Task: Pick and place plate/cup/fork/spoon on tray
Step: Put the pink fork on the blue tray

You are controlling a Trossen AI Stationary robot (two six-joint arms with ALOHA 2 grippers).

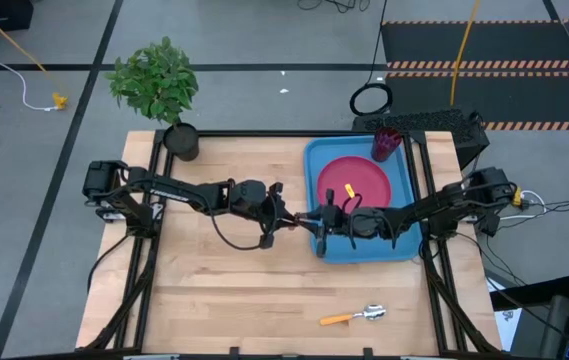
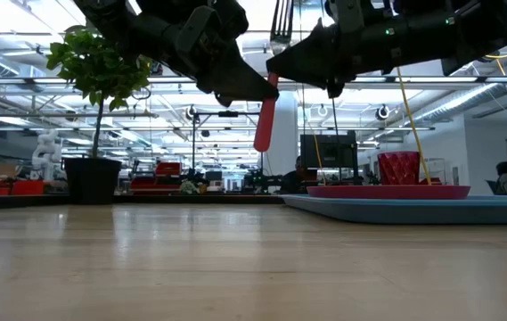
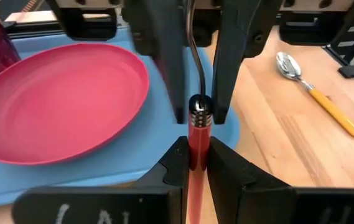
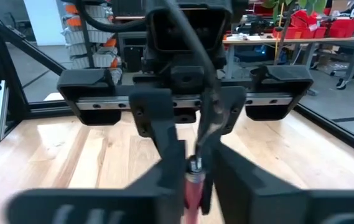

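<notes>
Nearest the front edge of the wooden tabletop, the orange-handled spoon lies untouched, so it remains to be placed. Mid-table, the left gripper and right gripper meet above the tray's near corner, both clenched on the red-handled fork, which hangs upright in what looks like a handover. Beyond, the blue tray already carries the pink-red plate and the dark red cup. A potted plant stands at the far corner; an open workshop lies behind.
</notes>
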